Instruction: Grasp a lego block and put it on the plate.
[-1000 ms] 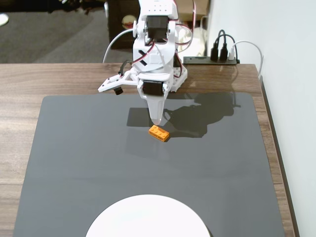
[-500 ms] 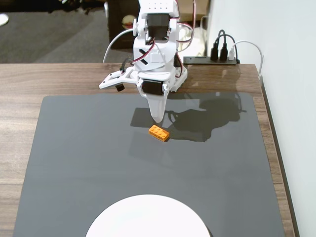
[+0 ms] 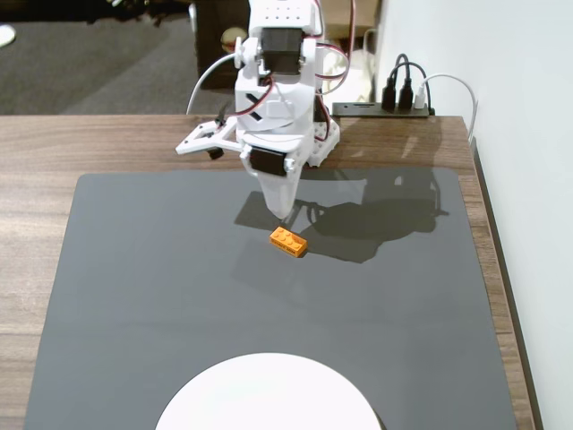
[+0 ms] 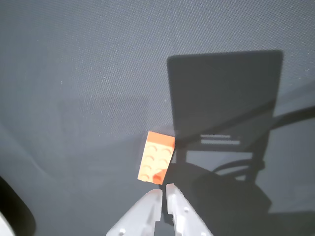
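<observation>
Am hovering claw [image 4: 164,189], fingers closed and empty, just behind orange lego block [image 3: 288,241] lying on grey mat [image 3: 134,296], well apart from plate [image 3: 269,394]. Am judging: open wide, straddle long sides, then descend.

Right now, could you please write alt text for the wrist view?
An orange lego block lies studs-up on a dark grey mat, just beyond the tips of the white end effector, whose fingers are nearly together and not touching it. The arm's shadow falls to the right.
</observation>
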Controlling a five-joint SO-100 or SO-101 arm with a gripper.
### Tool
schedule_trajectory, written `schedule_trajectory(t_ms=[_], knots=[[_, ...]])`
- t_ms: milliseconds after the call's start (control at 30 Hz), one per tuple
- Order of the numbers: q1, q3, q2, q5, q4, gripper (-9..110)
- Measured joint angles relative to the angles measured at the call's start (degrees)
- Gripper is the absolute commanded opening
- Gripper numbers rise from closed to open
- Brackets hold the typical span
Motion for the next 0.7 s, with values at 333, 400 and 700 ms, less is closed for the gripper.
schedule_trajectory(t_ms=[333,400,700], knots=[[2.4,-3.3,-1.3,8.1,2.8,1],[1.8,-3.4,-1.3,9.8,3.1,1],[1.8,-4.0,-6.6,13.3,1.6,1]])
